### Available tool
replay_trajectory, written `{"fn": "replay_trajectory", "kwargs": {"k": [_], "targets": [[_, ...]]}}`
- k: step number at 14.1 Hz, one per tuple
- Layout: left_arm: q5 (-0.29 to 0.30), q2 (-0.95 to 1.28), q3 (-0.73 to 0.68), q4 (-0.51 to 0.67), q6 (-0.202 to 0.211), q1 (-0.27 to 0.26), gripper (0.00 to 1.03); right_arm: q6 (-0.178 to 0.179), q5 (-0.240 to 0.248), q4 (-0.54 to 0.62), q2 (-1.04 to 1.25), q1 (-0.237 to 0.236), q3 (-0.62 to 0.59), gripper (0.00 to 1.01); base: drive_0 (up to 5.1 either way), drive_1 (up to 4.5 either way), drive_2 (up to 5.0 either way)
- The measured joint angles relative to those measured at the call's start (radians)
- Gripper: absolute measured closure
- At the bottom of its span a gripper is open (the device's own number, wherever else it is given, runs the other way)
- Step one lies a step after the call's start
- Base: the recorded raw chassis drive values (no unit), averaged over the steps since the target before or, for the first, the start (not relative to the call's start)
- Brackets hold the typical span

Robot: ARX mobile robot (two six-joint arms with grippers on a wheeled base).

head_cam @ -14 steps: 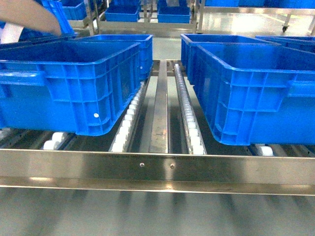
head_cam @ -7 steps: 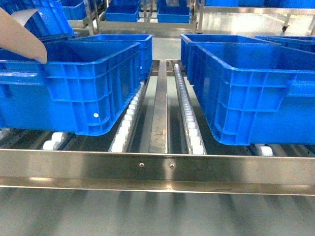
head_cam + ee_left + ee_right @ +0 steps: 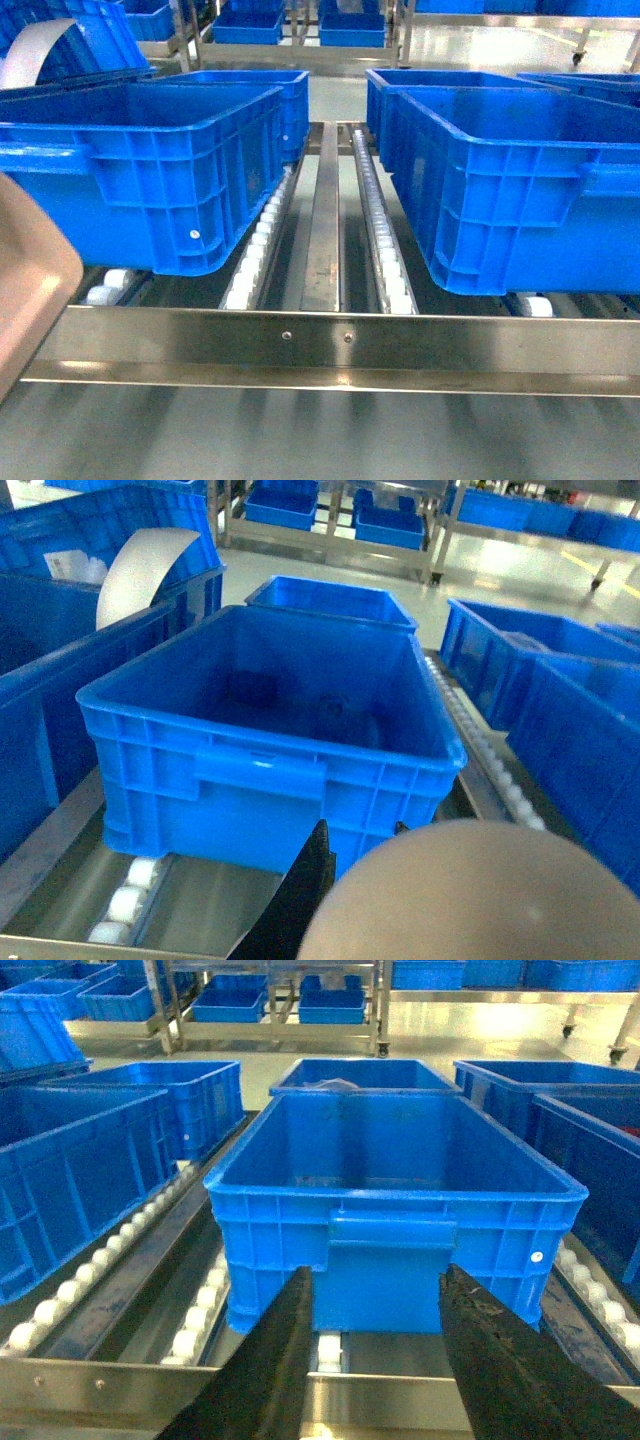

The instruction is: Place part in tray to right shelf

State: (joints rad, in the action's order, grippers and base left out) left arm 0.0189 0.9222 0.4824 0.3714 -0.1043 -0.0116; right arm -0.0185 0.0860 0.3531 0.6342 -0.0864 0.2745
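Note:
The part is held in my left gripper. The right shelf (image 3: 330, 345) is a steel rack with a shiny front rail and white roller tracks, carrying large blue crates (image 3: 150, 165). In the left wrist view my left gripper (image 3: 360, 825) faces a blue crate (image 3: 270, 730); one black finger (image 3: 300, 900) shows and only the tip of the other, with crate wall visible between them. The blurred tan part (image 3: 470, 895) hides the rest. My right gripper (image 3: 377, 1272) stands open before another blue crate (image 3: 390, 1200), with nothing between its fingers. Neither gripper shows in the head view.
The blurred tan part (image 3: 30, 270) fills the lower left of the head view, close to the camera. More blue crates (image 3: 510, 180) sit on the rack's right side. A steel divider (image 3: 325, 220) runs between the roller tracks. Further racks with crates stand behind.
The tan part has swung from the upper left, over the left crate, down to the lower left near the front rail. Crates and rack have not moved.

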Motion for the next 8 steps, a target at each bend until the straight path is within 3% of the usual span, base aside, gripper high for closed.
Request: {"fn": "replay_trajectory", "kwargs": {"k": [1,3,8], "targets": [[-0.009,-0.058,-0.066,0.038,0.043,0.015,0.91,0.001,-0.077,0.007,-0.033,0.076,-0.042,0.70,0.0,0.00,0.0],[-0.020,-0.158,-0.160,0.092,0.085,0.010,0.91,0.004,-0.087,0.010,-0.101,0.089,-0.103,0.99,0.0,0.00,0.0],[-0.019,-0.326,-0.345,0.077,0.087,0.010,0.91,0.005,-0.086,-0.044,-0.250,0.087,-0.199,0.99,0.0,0.00,0.0]]}}
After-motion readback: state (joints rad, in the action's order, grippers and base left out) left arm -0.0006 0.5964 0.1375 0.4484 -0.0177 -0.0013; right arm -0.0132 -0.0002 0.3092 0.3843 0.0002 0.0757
